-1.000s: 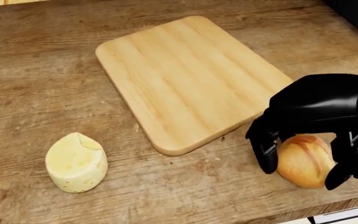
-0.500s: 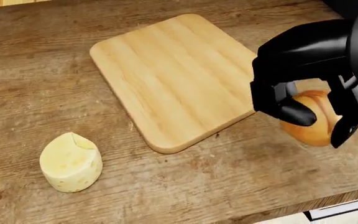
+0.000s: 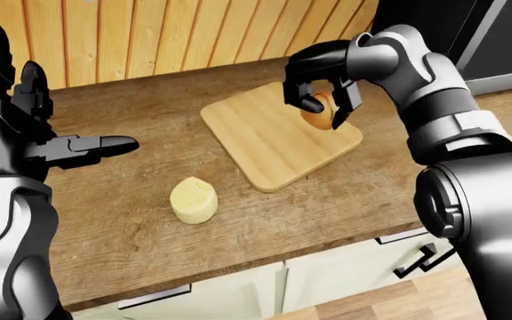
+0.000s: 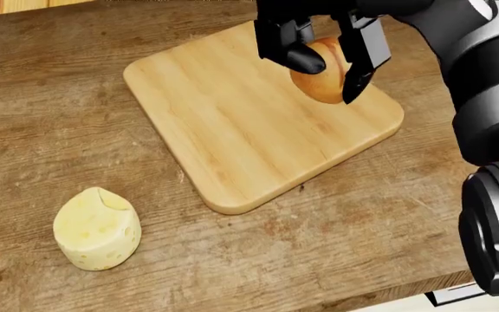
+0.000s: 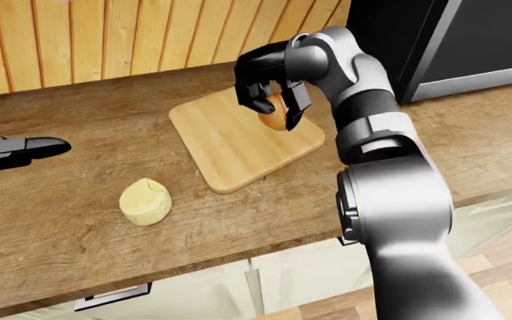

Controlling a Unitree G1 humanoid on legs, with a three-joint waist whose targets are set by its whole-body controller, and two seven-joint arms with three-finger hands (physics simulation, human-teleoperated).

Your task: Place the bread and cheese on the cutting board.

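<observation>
The cutting board lies on the tabletop, turned askew to the tabletop's edges, in the upper middle of the head view. Above the board's upper right part the right robot hand has its fingers closed round the bread; whether the bread touches the board cannot be told. The cheese stands on the tabletop at the lower left of the head view, well apart from the board and nearer the tabletop's bottom edge. In the left-eye view the left robot hand hovers with fingers spread over the tabletop's left part, apart from the cheese.
</observation>
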